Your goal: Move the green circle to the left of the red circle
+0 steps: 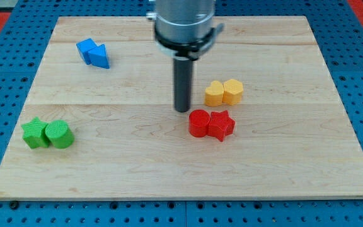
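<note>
The green circle [59, 134] lies near the board's lower left, touching a green star [36, 133] on its left. The red circle [199, 122] lies right of the board's middle, touching a red star [221, 125] on its right. My tip [181, 110] stands just up and left of the red circle, close to it but apart. The green circle is far to the view's left of my tip.
Two blue blocks [94, 52] touch each other at the upper left. Two yellow blocks [224, 92] touch each other just above the red pair. The wooden board [181, 170] lies on a blue pegboard surface.
</note>
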`<state>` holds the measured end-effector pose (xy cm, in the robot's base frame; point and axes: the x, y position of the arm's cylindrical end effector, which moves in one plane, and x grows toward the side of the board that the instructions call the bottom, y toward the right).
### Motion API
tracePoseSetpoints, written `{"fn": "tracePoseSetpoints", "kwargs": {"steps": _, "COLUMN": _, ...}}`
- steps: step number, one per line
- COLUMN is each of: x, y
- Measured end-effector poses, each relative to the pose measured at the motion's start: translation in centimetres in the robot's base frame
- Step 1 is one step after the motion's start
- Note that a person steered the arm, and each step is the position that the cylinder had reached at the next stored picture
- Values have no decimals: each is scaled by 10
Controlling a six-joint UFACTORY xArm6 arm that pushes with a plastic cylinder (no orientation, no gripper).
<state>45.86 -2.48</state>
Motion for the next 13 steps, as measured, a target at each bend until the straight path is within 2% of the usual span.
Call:
{"fn": "tracePoseSetpoints", "kwargs": {"steps": 1, "x": 12, "y": -47}}
{"fn": "tracePoseSetpoints", "kwargs": {"steps": 2, "x": 62, "y": -50}}
{"fn": "tracePoseSetpoints", "kwargs": {"steps": 3, "x": 107, "y": -85}}
{"fn": "tracePoseSetpoints", "kwargs": {"steps": 4, "x": 116, "y": -200}}
{"fn": "tracePoseSetpoints", "kwargs": {"steps": 5, "x": 109, "y": -280}}
{"fn": "tracePoseSetpoints", "kwargs": {"steps": 6, "x": 91, "y": -268}}
{"fn": "tracePoseSetpoints", "kwargs": {"steps": 9, "x": 70, "y": -188}}
{"fn": "tracePoseSetpoints", "kwargs": {"steps": 11, "x": 39, "y": -169}}
{"fn": "tracePoseSetpoints", "kwargs": {"steps": 13, "x": 31, "y": -111}}
